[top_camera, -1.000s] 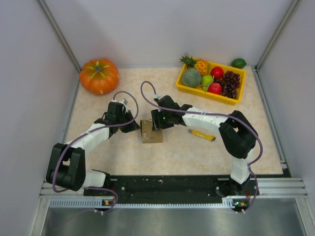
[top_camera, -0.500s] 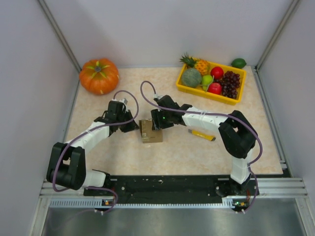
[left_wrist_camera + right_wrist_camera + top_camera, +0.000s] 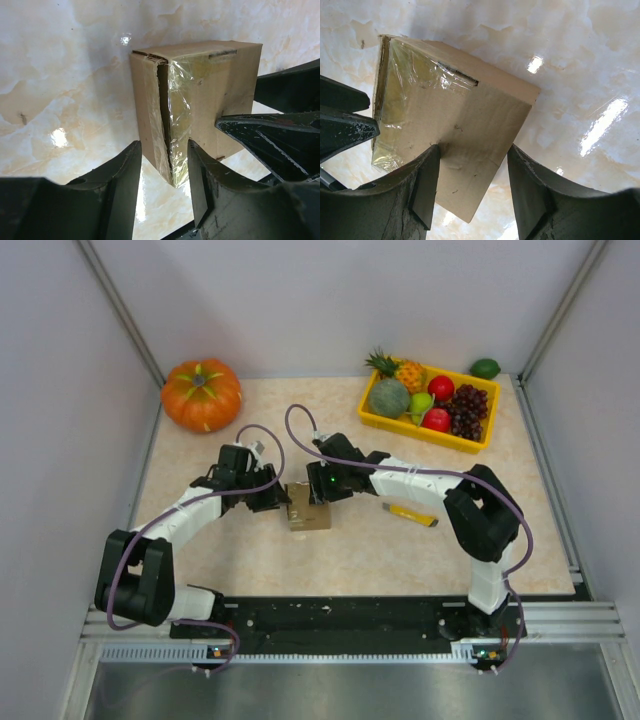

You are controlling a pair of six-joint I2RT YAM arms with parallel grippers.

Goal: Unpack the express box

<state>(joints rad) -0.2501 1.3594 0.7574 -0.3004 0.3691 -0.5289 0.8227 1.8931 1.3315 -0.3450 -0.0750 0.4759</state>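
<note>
The express box (image 3: 308,508), a small brown carton, sits mid-table with clear tape over its seam. In the left wrist view the box (image 3: 200,95) shows a dark slit along the taped seam. Its lower corner lies between the spread fingers of my left gripper (image 3: 164,160), which is open at the box's left side (image 3: 277,499). My right gripper (image 3: 318,486) comes in from the right and is closed on the box. In the right wrist view one fingertip (image 3: 429,162) rests on the box's cardboard face (image 3: 470,115), while the other presses against the box's far side. The right gripper's fingers (image 3: 270,135) also appear in the left wrist view.
An orange pumpkin (image 3: 201,394) stands at the back left. A yellow tray (image 3: 420,434) of fruit sits at the back right, with a lime (image 3: 485,368) behind it. A yellow-orange knife-like tool (image 3: 409,514) lies right of the box. Grey walls close in both sides.
The left gripper's jaws have spread apart and it has edged slightly toward the box. The box and the right arm have stayed put.
</note>
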